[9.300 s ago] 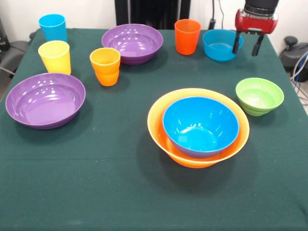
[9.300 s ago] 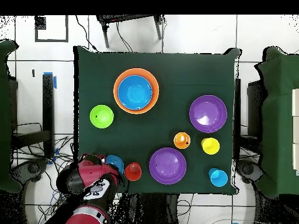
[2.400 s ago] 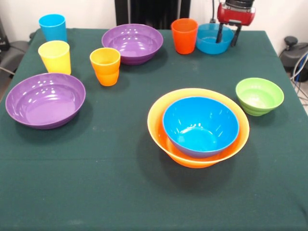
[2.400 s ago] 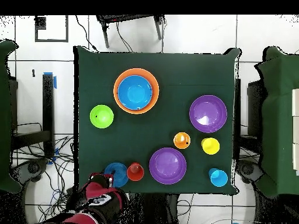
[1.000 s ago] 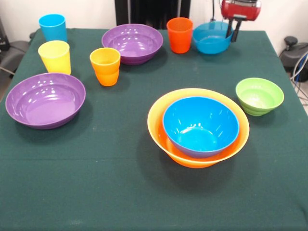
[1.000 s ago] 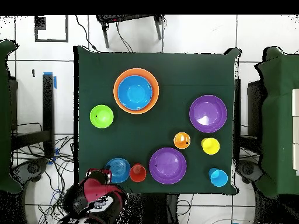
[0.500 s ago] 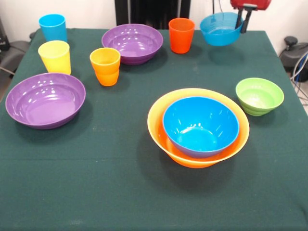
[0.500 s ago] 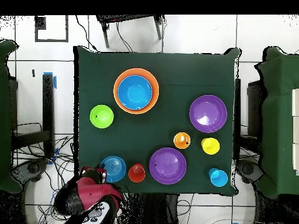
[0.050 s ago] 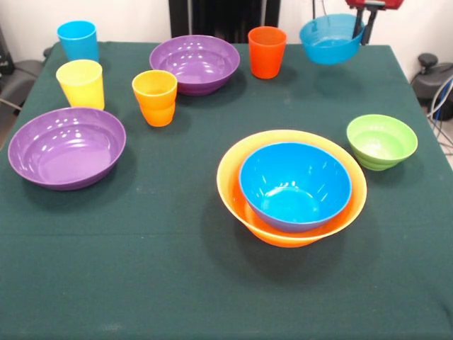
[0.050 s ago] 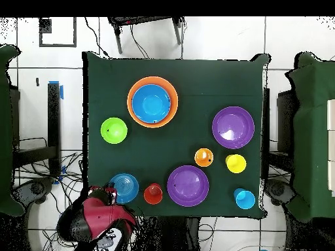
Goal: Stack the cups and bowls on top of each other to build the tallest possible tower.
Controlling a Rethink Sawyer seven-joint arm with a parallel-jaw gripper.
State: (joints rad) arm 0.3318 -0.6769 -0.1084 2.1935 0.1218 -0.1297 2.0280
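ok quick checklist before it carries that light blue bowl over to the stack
1. Light blue bowl held by pincer at its rim: ok.
2. Bowl lifted clear of the table, shadow beneath it: ok.
3. Bowl level: not ok, it tilts a little.
4. Tower ready, blue bowl nested in orange bowl, nothing inside it: ok.
5. Path to the tower: red-orange cup and green bowl stand off to either side: ok.
6. Grip firm enough for the carry: cannot tell.
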